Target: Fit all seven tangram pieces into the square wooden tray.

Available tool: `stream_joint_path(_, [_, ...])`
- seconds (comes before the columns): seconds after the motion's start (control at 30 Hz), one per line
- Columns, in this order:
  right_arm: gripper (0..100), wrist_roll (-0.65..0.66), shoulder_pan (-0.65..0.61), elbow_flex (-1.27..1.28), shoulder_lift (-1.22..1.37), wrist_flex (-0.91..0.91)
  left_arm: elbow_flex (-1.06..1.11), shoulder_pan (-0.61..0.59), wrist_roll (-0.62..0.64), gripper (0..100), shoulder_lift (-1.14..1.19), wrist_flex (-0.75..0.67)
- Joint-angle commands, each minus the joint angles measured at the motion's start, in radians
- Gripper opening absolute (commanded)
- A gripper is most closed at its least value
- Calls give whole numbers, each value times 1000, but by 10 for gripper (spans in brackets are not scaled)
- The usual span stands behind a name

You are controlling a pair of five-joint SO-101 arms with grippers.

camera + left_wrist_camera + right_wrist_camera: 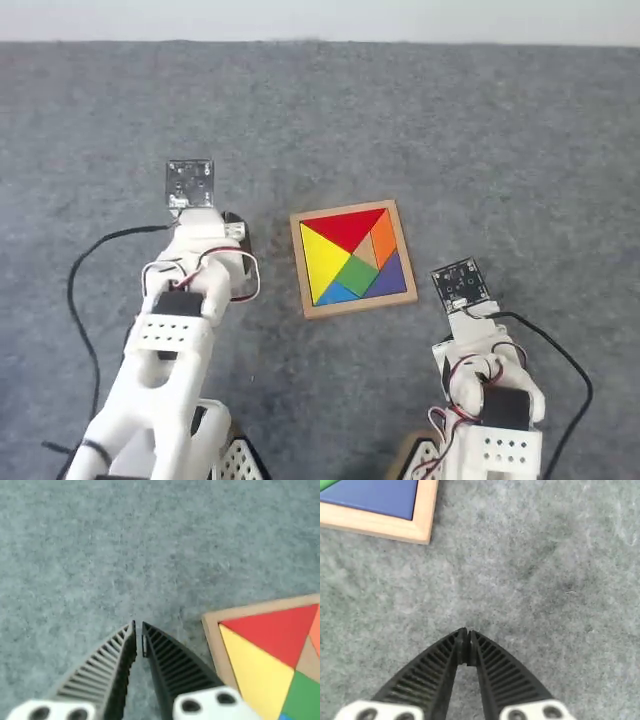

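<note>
The square wooden tray (355, 306) lies mid-table, holding a red triangle (348, 228), a yellow triangle (322, 258), a green square (357, 272), an orange piece (385, 242), a light blue triangle (337, 293) and an indigo piece (390, 275). A small tan patch (367, 252) sits between red, orange and green. My left gripper (138, 625) is shut and empty over the carpet, just beside the tray's rim (212, 640). My right gripper (467, 631) is shut and empty, a short way off the tray's corner (422, 525) near the indigo piece (375, 495).
Grey carpet (480, 130) covers the whole table around the tray. The left arm (185, 290) stands left of the tray, the right arm (485, 390) below its right corner. Cables loop beside both arm bases.
</note>
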Motion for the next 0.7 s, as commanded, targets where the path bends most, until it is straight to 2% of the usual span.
stream_joint_path(0.0, [8,8,-4,17,-15,2,-5,-9,6,22,-28,-52])
stream_joint_path(0.67, [8,8,-4,17,-15,2,1,-21,14,20,-63,-52])
